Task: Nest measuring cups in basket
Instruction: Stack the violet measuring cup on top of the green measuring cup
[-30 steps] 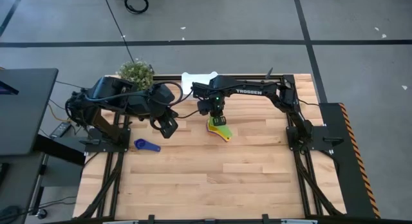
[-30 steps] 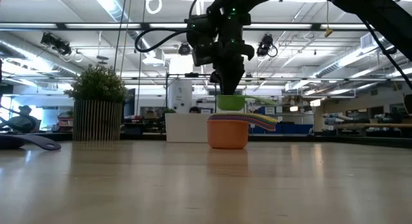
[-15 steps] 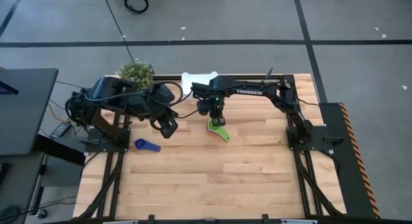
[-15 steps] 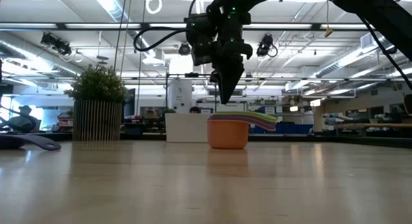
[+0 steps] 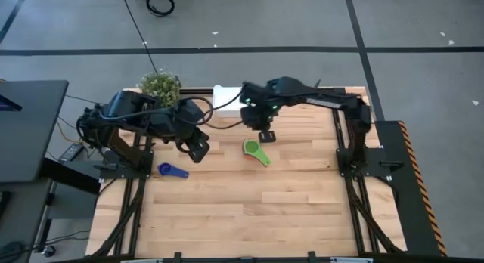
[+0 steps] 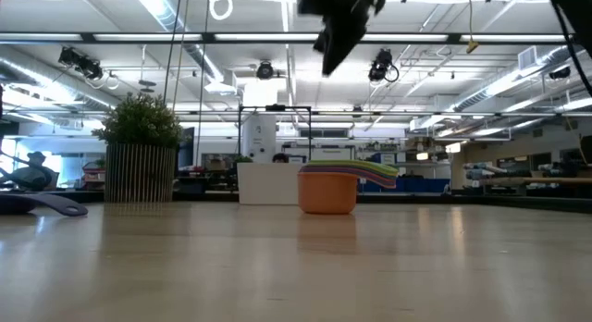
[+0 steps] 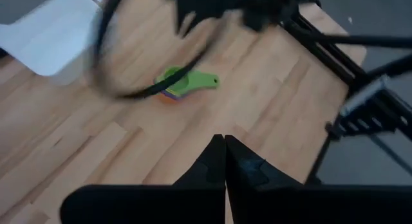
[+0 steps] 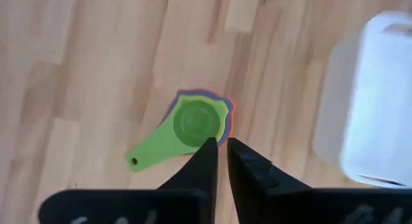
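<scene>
the nested measuring cups point(image 5: 255, 150) sit as one stack on the wooden desk point(image 5: 249, 210), near its middle and toward the far side, not in the basket point(image 5: 227, 97), which stands well apart at the desk's far edge beside the potted plant point(image 5: 159, 85). from above the stack shows mostly its topmost piece, a green cup point(image 8: 190, 121) with a round bowl and a short flat handle that ends in a small hole; thin rims of blue, red and orange peek out around the green bowl. in the low view the stack point(image 6: 335, 188) reads as an orange bowl at the bottom with flat handles in several colours fanned out to one side at the top, green uppermost. a separate blue cup point(image 5: 172, 171) lies alone on the desk near its left edge, handle pointing toward the middle. the right jaws point(image 5: 266, 134) hang in the air above the stack, between it and the basket, holding nothing; in the right wrist view the two dark fingers point(image 8: 201, 161) stand nearly together with only a narrow slit between them. the left jaws point(image 5: 198, 149) hover over the left part of the desk, clenched with the tips touching and empty, between the blue cup and the stack.
</scene>
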### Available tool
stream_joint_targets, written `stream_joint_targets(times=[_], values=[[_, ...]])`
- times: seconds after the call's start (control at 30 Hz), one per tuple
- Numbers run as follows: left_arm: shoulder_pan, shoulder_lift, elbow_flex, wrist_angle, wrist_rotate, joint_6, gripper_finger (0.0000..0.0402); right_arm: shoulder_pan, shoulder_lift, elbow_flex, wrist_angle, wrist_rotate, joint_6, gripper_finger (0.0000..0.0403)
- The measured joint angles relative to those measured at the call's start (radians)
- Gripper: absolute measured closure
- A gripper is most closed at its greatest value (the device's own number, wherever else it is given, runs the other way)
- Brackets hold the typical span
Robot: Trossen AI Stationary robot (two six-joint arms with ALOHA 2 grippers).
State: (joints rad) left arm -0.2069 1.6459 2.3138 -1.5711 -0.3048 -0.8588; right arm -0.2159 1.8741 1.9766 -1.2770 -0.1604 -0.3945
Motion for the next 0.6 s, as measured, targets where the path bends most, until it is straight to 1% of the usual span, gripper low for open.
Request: stream_joint_targets(times=[0.13, 0.23, 0.4, 0.5, 0.6], values=[[0.023, -0.007, 0.015, 0.0, -0.056, -0.025, 0.0399, 0.006, -0.116, 0.0, 0.009, 0.0, 0.028, 0.0381], [0.046, -0.018, 0.031, 0.001, -0.06, 0.003, 0.0399, 0.007, -0.193, 0.0, 0.011, 0.001, 0.036, 0.0391], [0.076, -0.09, 0.032, 0.0, -0.074, 0.035, 0.0399, 0.007, -0.295, 0.0, 0.011, 0.003, 0.087, 0.0396], [0.066, -0.143, 0.023, 0.001, -0.141, 0.056, 0.0399, 0.007, -0.336, 0.0, 0.009, 0.003, 0.125, 0.0389], [0.048, -0.208, -0.026, 0.001, -0.204, 0.052, 0.04, 0.007, -0.364, 0.0, 0.004, 0.003, 0.159, 0.0382]])
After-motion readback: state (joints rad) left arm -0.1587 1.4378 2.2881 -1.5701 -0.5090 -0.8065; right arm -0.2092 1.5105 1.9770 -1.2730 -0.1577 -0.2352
